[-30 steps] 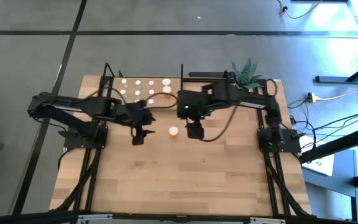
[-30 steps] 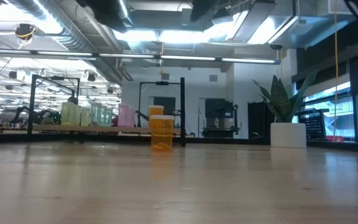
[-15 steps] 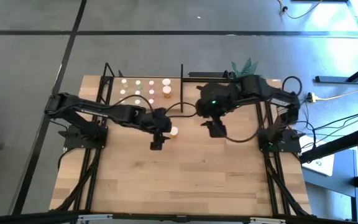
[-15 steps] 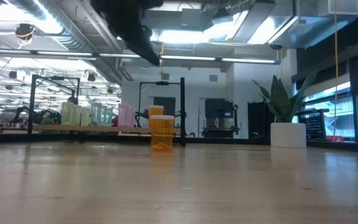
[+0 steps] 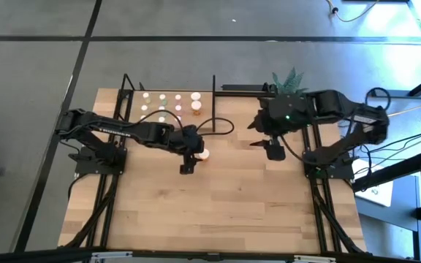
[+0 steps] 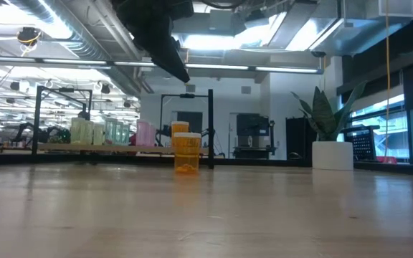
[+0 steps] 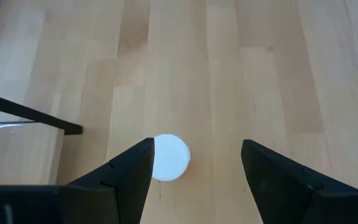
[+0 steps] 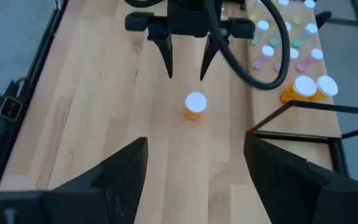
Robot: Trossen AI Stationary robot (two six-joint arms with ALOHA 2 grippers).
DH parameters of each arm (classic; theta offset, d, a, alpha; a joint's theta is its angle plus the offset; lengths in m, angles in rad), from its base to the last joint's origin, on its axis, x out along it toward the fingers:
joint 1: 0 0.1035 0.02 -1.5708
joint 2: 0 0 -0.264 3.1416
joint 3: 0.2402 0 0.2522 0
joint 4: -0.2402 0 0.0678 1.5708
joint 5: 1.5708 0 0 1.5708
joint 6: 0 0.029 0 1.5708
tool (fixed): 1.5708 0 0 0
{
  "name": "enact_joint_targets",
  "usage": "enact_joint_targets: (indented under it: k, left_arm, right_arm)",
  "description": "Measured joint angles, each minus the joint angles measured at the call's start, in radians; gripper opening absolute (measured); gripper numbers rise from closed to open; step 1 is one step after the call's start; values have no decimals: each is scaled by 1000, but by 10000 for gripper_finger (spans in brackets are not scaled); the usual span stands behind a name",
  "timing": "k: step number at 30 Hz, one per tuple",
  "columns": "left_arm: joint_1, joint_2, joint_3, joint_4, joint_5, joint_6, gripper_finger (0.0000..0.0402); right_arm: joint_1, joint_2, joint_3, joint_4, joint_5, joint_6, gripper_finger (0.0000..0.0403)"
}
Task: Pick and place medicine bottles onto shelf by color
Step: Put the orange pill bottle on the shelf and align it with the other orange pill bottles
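Hovering open and empty above the light wooden table [image 5: 196, 212]: left pincer [image 5: 186, 162], just beside the small orange round bottle with a white cap [image 5: 204, 154], fingers [image 7: 126, 171] spread, gripping nothing. Standing upright near the pale-wood black-framed shelf [image 5: 152, 104] bearing other bottles. Hanging well apart, open and empty: right pincer [image 5: 272, 150].

In the high view, the lower half of the pale wooden bench [image 5: 196, 212] lay bare, open to passage from either side. At upper centre, a lone white-capped orange bottle [image 5: 204, 154] stood on the bench, with the left end effector [image 5: 187, 164] spread just beside it. The light-wood shelf with its black frame [image 5: 168, 107] blocked the upper left, already crowded with small bottles. The right end effector [image 5: 272, 150] hung well apart, upper right.
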Motion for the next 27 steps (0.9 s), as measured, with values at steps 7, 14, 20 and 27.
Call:
enact_joint_targets:
  k: [7,14,20,27]
  left_arm:
    - [9,0,0,0,9,-1,235]
    - [33,18,0,2,55,-1,235]
    - [33,21,0,-3,37,-3,235]
    - [48,21,0,-2,34,-57,235]
  right_arm:
    - [0,-149,-267,238,0,6,267]
    - [0,-152,-290,261,0,11,267]
    - [0,-149,-291,261,0,14,267]
    - [0,-148,-291,261,0,14,267]
